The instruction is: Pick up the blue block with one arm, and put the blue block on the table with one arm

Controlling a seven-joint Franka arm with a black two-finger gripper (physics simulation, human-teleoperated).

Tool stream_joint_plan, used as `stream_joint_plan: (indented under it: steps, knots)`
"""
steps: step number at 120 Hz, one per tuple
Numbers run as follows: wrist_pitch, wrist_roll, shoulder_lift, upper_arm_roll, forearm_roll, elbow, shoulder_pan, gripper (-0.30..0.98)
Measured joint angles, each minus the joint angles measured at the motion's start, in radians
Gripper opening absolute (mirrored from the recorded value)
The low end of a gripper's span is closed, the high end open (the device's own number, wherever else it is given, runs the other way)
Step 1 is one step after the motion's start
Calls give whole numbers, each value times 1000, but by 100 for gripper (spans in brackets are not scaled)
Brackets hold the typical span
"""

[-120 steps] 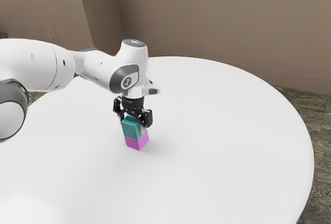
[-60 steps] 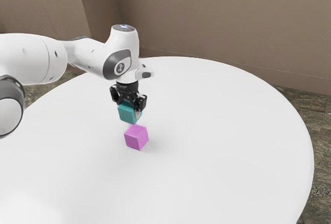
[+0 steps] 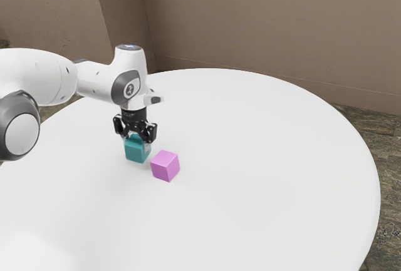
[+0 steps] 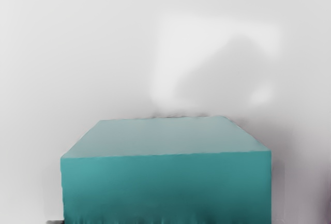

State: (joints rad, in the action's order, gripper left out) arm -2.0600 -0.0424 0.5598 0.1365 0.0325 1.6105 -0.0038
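While its sides are gripped by both fingers, one blue-green cubic block is held beneath the black two-finger gripper, nearer the exterior view's left edge of the round white table than the right; tabletop contact cannot be told. Near it: one magenta cubic block, table-borne.
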Motion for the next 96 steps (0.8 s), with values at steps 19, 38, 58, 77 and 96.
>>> stream_joint_plan:
  steps: [19, 38, 58, 77, 96]
  knots:
    - [2, 22, -35, 0, -5, 0, -5, 58]
    - [69, 39, -206, 6, 0, 10, -37, 64]
    - [267, 50, -380, -2, 20, -66, -89, 66]
    - [471, 55, -466, -4, 42, -132, -158, 68]
    - [585, 58, -490, 0, 68, -102, -176, 68]
